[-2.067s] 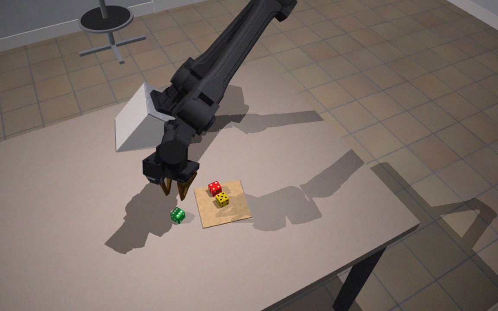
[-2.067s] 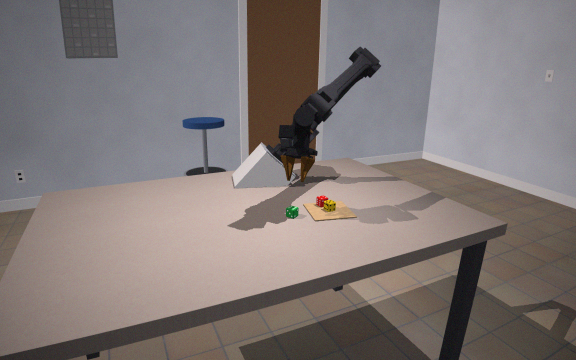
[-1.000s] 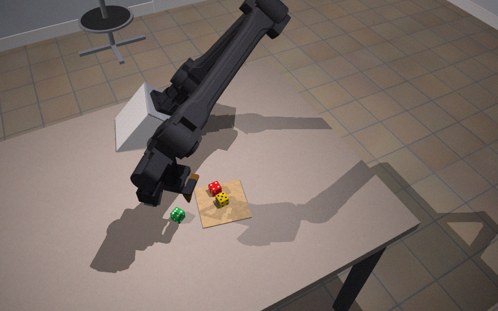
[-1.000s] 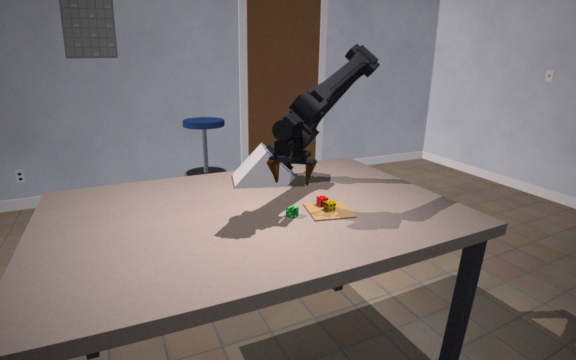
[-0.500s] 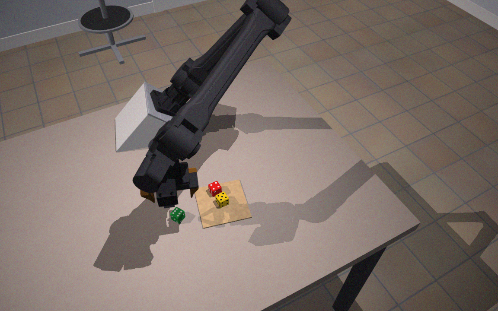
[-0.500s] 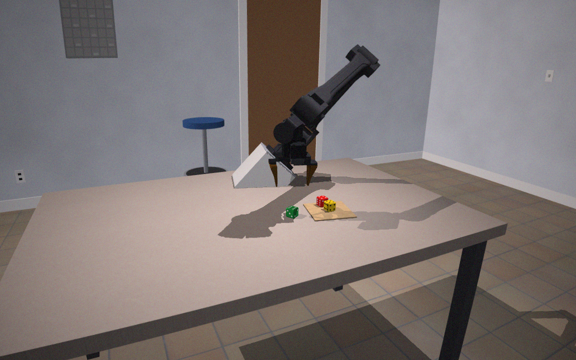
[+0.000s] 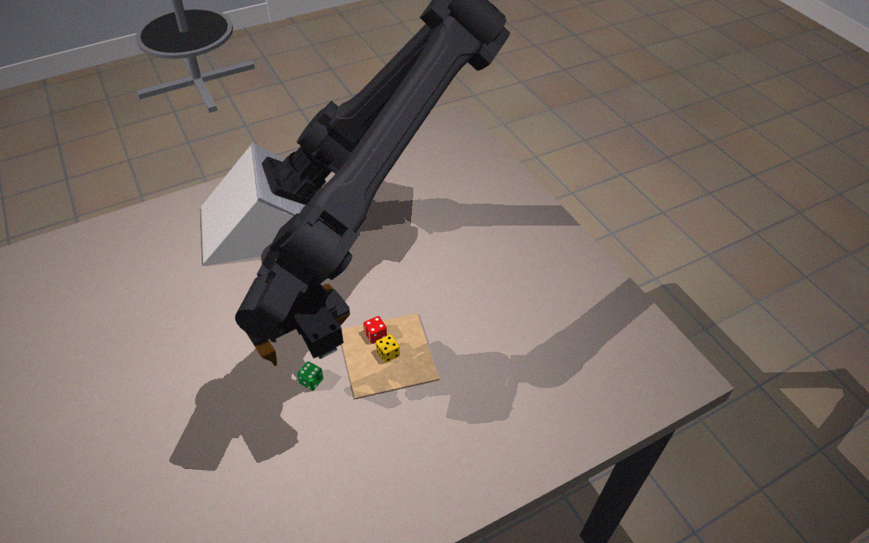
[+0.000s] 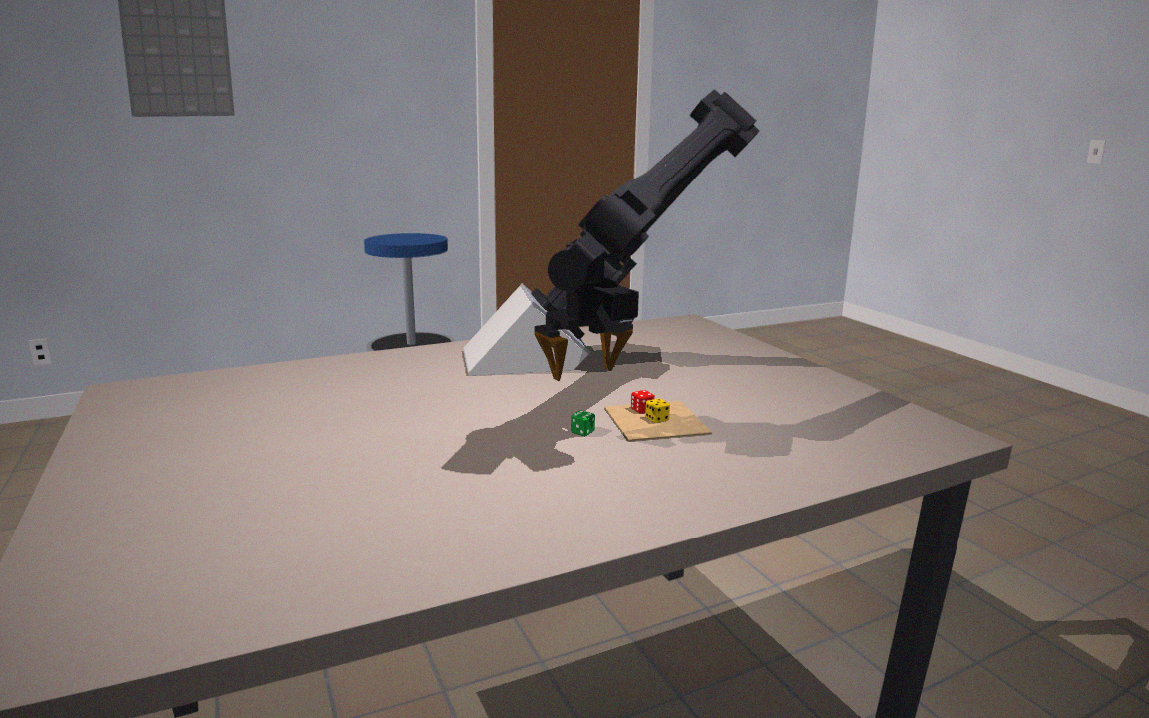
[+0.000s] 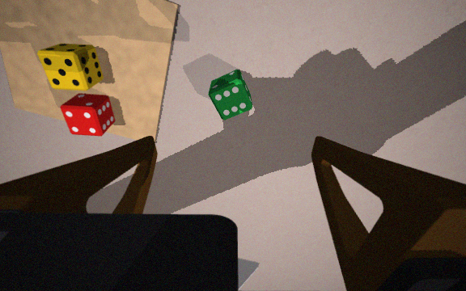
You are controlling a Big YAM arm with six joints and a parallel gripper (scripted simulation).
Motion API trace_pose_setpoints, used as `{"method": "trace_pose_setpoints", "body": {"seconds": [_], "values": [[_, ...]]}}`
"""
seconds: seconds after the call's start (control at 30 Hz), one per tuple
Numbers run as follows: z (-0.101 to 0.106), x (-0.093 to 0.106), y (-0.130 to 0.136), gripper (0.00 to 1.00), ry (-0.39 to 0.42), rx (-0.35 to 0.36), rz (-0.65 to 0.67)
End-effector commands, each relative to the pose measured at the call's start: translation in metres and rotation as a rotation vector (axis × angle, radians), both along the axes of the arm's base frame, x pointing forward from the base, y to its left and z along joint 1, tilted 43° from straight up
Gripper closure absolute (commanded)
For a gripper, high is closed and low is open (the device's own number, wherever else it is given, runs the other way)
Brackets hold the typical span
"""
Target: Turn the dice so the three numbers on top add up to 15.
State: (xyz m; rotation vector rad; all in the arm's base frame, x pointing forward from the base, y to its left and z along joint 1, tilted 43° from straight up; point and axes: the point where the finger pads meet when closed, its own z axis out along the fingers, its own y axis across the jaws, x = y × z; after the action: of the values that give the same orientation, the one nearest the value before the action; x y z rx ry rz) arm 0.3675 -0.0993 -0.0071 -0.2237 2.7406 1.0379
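end effector: black with brown wedge fingers [image 8: 580, 359], spread to full width, nothing held; hangs above the bench, well clear of all dice
green die: small green plastic cube with white pips [image 7: 310, 375], on bare bench just beside the mat's left edge, off the mat; top looks like 6 in the wrist view [image 9: 230, 94]
mat: thin tan square mat [image 7: 410, 375], lies flat on the beige bench [image 7: 120, 378]
red die: small red cube, white pips [image 7: 375, 329], on the mat near its far left corner; top looks like 4
yellow die: small yellow cube, black pips [image 7: 388, 348], on the mat just beside the red one, apart or barely touching, cannot tell; top looks like 5
sum guess: 4+6+5 would be 15, so no die likely needs a turn, just the green one moving
risk 1: wide fingers coming down on the green die could catch the mat edge and lift or fold it
risk 2: the green die sits rotated to the fingers; a corner grip could spin it or pop it out
risk 3: setting it down near the pair could knock red or yellow onto another face
risk 4: release from height, die rolls off the mat
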Motion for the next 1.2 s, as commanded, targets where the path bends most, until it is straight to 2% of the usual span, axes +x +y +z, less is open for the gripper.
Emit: {"method": "trace_pose_setpoints", "body": {"seconds": [0.0, 0.1, 0.13, 0.3, 0.37, 0.47, 0.5, 1.17], "values": [[0.001, 0.004, 0.005, 0.00, -0.131, -0.028, 0.140], [0.001, 0.004, 0.005, 0.00, -0.134, -0.029, 0.143], [0.006, 0.016, -0.001, 0.00, -0.197, -0.052, 0.192], [-0.002, 0.002, 0.009, 0.00, -0.263, -0.051, 0.294], [-0.002, 0.006, 0.008, 0.00, -0.302, -0.066, 0.328], [0.000, 0.008, 0.007, 0.00, -0.313, -0.069, 0.338], [0.000, 0.008, 0.007, 0.55, -0.312, -0.068, 0.338], [0.000, 0.008, 0.007, 0.55, -0.312, -0.068, 0.338]]}}
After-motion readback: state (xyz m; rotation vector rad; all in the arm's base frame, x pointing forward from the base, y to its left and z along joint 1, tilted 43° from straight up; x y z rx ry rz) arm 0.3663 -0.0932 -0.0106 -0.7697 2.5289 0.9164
